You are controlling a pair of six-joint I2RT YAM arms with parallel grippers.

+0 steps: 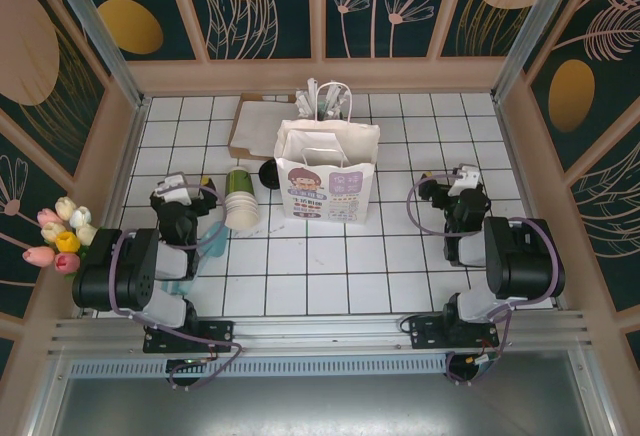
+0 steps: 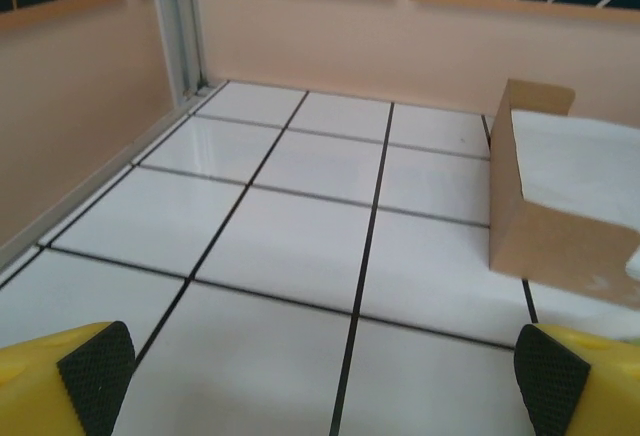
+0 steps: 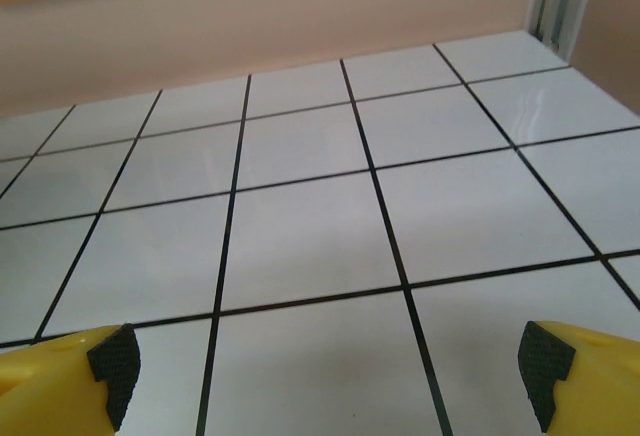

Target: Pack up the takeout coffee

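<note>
The coffee (image 1: 270,173) stands upright on the tiled table (image 1: 330,276), just beside the left side of the bag (image 1: 328,184) and just beyond the cup stack (image 1: 240,201). From above it shows as a round black lid; the cup under it is mostly hidden. It is outside the bag, and neither gripper touches it.

The bag is a white paper one with a printed front and two handles. It stands upright near the middle of the table with its mouth open. The overhead view shows pale inner walls, but what lies at the bottom cannot be told.

The cup stack lies on its side, its cream-lined mouth turned toward the arms. Whether it touches the coffee is unclear.

Behind the bag, a pale cup (image 1: 328,104) stands upright, holding a bunch of white wrapped sticks that rise above its rim.

A shallow cardboard box (image 1: 250,128) sits at the far left of the bag. The left wrist view shows its brown wall and something white inside. Whether that is a lining or contents cannot be told.

The left gripper (image 2: 320,381) has its jaws spread wide with nothing between the black pads (image 2: 95,366), only bare tile ahead. The right gripper (image 3: 325,371), well apart on the other side of the bag, is likewise spread wide and holds nothing.

A bunch of tulips (image 1: 60,236) sits at the table's left edge.
</note>
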